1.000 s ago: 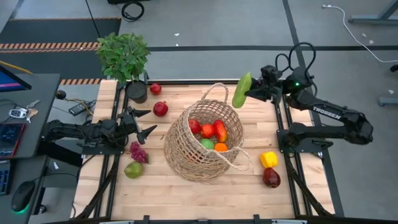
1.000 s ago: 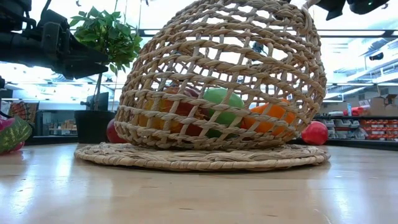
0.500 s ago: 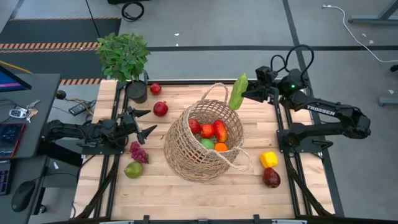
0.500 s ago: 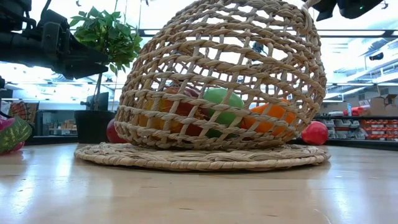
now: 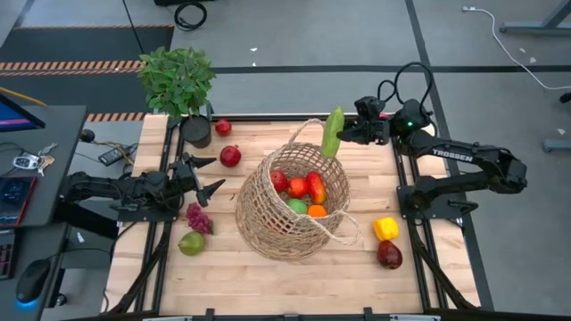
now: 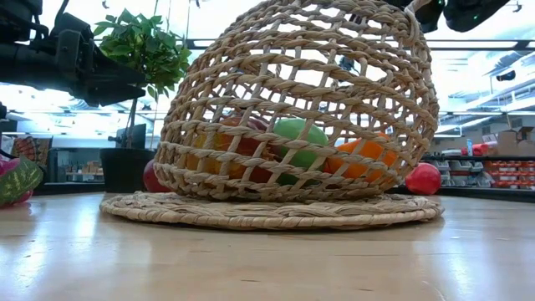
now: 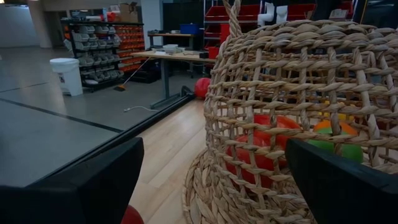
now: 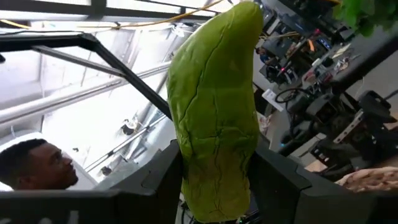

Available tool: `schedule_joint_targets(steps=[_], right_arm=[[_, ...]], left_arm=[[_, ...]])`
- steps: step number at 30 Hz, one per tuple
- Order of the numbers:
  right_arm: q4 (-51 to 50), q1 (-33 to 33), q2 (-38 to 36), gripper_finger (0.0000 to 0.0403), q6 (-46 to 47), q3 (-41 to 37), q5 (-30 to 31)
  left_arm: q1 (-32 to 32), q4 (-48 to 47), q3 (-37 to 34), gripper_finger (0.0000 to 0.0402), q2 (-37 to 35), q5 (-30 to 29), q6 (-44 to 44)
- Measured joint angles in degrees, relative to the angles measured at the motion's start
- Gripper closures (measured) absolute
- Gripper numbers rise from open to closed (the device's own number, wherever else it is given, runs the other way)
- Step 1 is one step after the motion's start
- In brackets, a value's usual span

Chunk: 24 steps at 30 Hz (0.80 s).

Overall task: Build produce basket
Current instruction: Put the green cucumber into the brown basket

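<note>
Wooden boards make up the table [image 5: 268,267], and grey floor is seen all around it. On the left side, the left gripper [image 5: 207,176] is held low over the table with its fingers spread wide, and nothing is held in it. Near it, purple grapes [image 5: 197,217] and a green pear [image 5: 191,242] are left on the wood, and two red fruits [image 5: 230,156] are seen by the potted plant [image 5: 178,82].

In the middle, the basket [image 5: 294,207] is set on the table, and red, green and orange produce [image 5: 301,192] is already piled inside.

On the right, a long green vegetable [image 5: 333,131] is squeezed between the fingers of the right gripper [image 5: 343,134] and is held up high, just over the far rim of the basket. A yellow fruit [image 5: 385,228] and a dark red one [image 5: 389,255] are left on the table to the right of the basket.

The vegetable could be dropped too soon, because it is only at the edge. Then it could be bounced off the rim or the handle [image 5: 306,134] and rolled away. The basket could also be bumped and tipped.
</note>
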Motion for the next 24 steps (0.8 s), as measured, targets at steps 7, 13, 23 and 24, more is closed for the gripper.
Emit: schedule_joint_targets(steps=[7, 13, 23, 24], right_arm=[[-0.4, 1.3, 0.0, 0.0231, 0.3, 2.0, 1.4], [-3.6, 1.9, 1.1, 0.0231, -0.5, 5.9, 0.5], [-14.6, 3.9, 3.9, 0.0231, -5.6, 12.5, -0.6], [-16.2, 4.1, 4.2, 0.0231, -6.3, 13.0, -0.6]], left_arm=[[0.0, 0.0, 0.0, 0.0004, 0.0, 0.0, 0.0], [0.0, 0.0, 0.0, 0.0004, 0.0, 0.0, 0.0], [0.0, 0.0, 0.0, 0.0004, 0.0, 0.0, 0.0], [0.0, 0.0, 0.0, 0.0004, 0.0, 0.0, 0.0]])
